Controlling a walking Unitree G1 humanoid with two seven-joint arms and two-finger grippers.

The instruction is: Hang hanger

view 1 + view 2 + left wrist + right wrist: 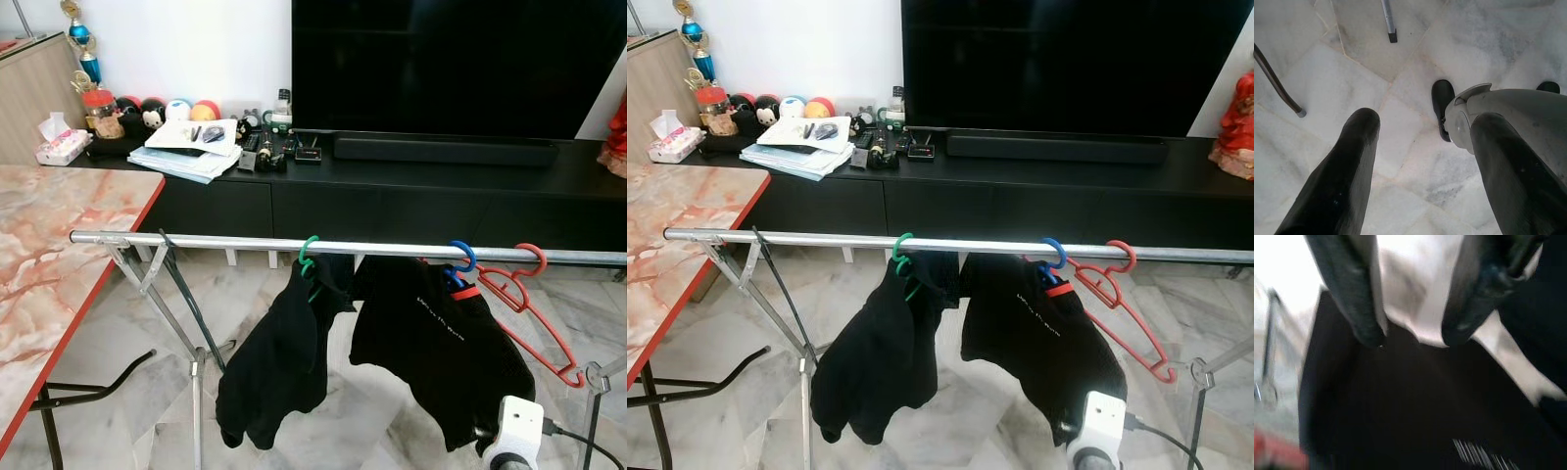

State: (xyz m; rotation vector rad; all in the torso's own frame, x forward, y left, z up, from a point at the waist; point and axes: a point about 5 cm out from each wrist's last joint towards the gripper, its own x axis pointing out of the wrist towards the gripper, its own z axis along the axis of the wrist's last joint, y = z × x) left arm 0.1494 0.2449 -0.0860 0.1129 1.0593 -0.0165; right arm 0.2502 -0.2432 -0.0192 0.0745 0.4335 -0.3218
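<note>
- Rail (245, 242) is the landmark: a silver bar on the drying rack, long axis running side to side across the head views.
- Red hanger (529, 299) sits at the rail's right end, hook over the bar, body tilted down toward the right, empty. Blue hanger (460, 259) is just beside it on the rail side toward centre, carrying a black shirt (431, 343). Green hanger (309, 259) is near mid-rail with another black garment (279, 367).
- Right hand (1413, 328): wrist view is blurred; fingers look parted with nothing between them, aimed at dark cloth, apparently the black shirt below the rail's right part. Its white wrist housing (511, 436) shows low, below the rail and under the shirt.
- Left hand (1420, 161): hangs idle well below the rail, fingers apart and empty, pointed at the marble floor (1352, 73).
- Judgement: right arm is clearly the nearer one. Red hanger lies up and slightly right of that hand. It looks already hung, so little seems left.
</note>
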